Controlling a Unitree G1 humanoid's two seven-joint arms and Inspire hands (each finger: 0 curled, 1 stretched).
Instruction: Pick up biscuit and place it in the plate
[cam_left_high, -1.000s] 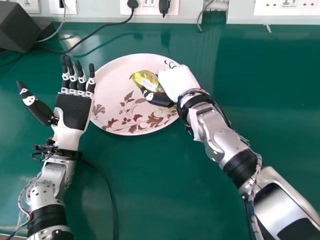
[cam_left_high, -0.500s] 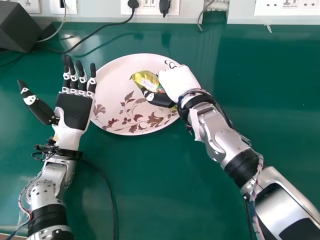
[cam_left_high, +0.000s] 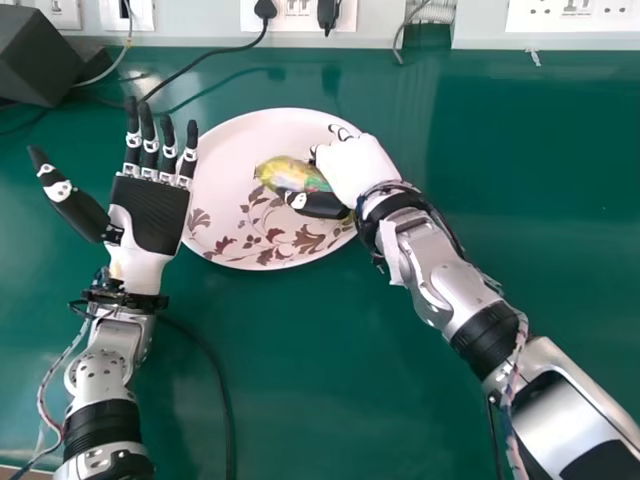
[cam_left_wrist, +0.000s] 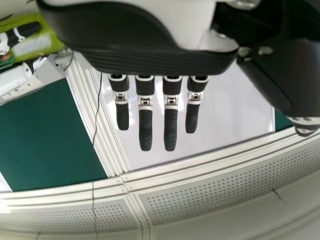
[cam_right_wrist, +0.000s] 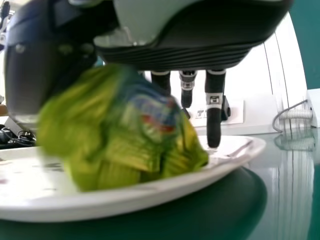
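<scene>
The right robot hand (cam_left_high: 354, 168) looks loosely open, but its thumb (cam_left_high: 320, 205) could drag the biscuit packet (cam_left_high: 286, 173) off the plate (cam_left_high: 235, 145).

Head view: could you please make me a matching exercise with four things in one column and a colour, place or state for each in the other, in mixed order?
Things:
1. Biscuit packet
2. Plate
3. Left hand
4. Table

Descriptions:
A. Plain dark green, under the plate
B. Straight fingers, at the view's left
C. Pale, with a brown leaf pattern
D. Yellow-green wrapper, next to the thumb of the right hand

Right pairs: 1-D, 2-C, 3-B, 4-A
</scene>
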